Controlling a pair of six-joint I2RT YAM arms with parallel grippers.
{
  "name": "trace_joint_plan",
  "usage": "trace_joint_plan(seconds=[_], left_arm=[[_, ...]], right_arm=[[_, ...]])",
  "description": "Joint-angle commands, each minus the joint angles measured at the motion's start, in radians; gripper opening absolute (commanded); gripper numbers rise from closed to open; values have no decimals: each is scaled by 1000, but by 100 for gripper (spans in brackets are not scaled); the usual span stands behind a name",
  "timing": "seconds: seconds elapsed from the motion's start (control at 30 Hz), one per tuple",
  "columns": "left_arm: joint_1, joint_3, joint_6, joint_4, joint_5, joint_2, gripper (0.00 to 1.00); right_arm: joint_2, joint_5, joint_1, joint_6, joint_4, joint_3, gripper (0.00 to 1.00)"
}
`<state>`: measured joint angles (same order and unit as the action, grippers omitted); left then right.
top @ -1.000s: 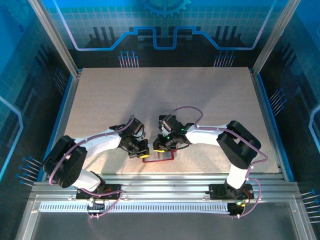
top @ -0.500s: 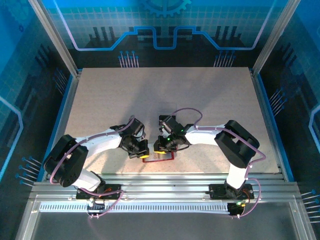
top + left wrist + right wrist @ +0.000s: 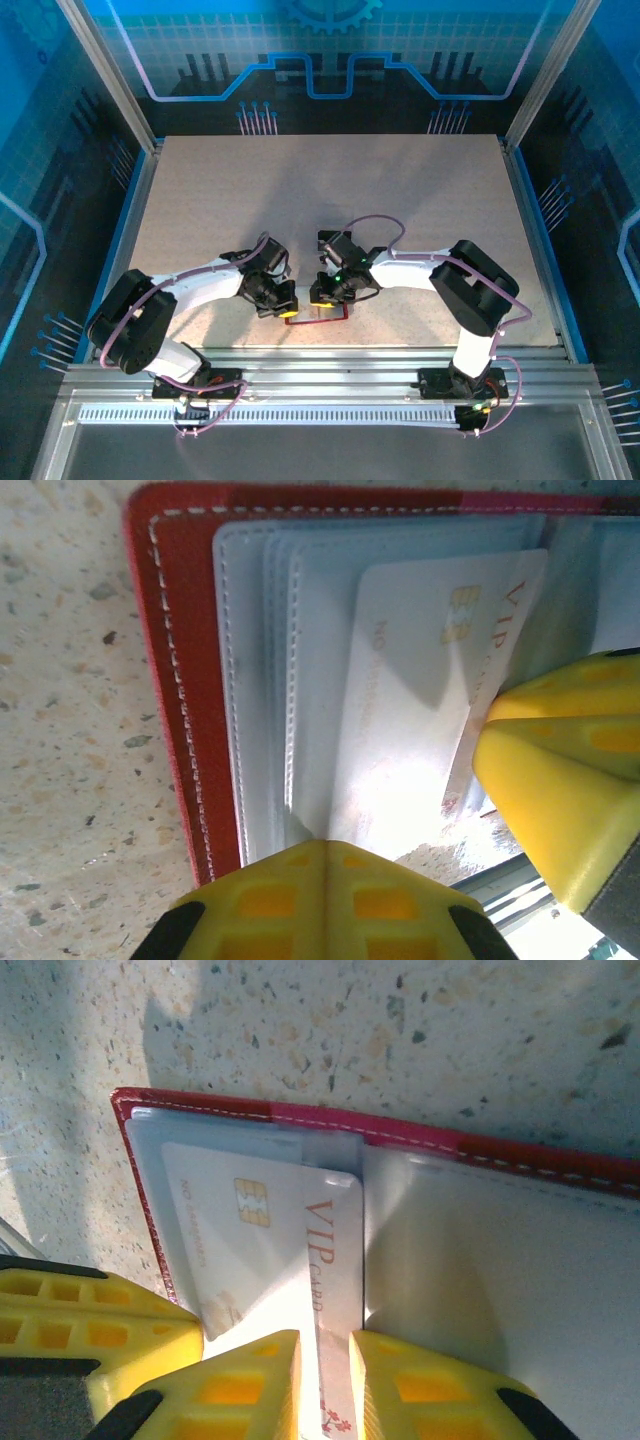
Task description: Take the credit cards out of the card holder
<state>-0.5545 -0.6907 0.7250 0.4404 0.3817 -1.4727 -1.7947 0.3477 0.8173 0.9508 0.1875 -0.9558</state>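
Right arm has pulled in a touch over the last second, the red outline of the card holder looks unchanged from the top, and the left arm has not moved.

Card holder lies open and flat on the speckled table, with both grippers over it. Its red stitched border frames stacked pale pockets.

A white credit card with a gold chip and "VIP" lettering sits in the holder's left-half pockets, beside the centre fold. The card is tilted, and its VIP edge sticks out of the pocket towards the centre fold.

Right gripper is at the holder's near edge by the fold. Its yellow fingers are nearly together, not yet pinching the protruding VIP edge of the white credit card. In the left wrist view, one of its fingers touches the same card edge.

Left gripper is at the holder's near edge on the left pocket stack, fingers pressed together with no gap. I cannot tell whether a pocket sheet is caught in the seam. From the top, its yellow tip sits at the holder's left end, just beside the right gripper.
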Motion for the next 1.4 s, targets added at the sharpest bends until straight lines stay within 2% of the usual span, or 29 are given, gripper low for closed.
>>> trace_joint_plan(seconds=[0.0,0.7,1.07,1.37], left_arm=[[5,16,-20,26,-3,5,2],[19,10,-47,22,-47,-54,2],[32,-75,-45,66,-55,2,1],[32,-116,-45,54,-48,-39,2]], right_arm=[[27,-48,7,-17,67,-9,21],[100,-41,-7,6,18,40,22],[117,-29,-25,21,-20,71,22],[118,0,-47,39,-78,118,23]])
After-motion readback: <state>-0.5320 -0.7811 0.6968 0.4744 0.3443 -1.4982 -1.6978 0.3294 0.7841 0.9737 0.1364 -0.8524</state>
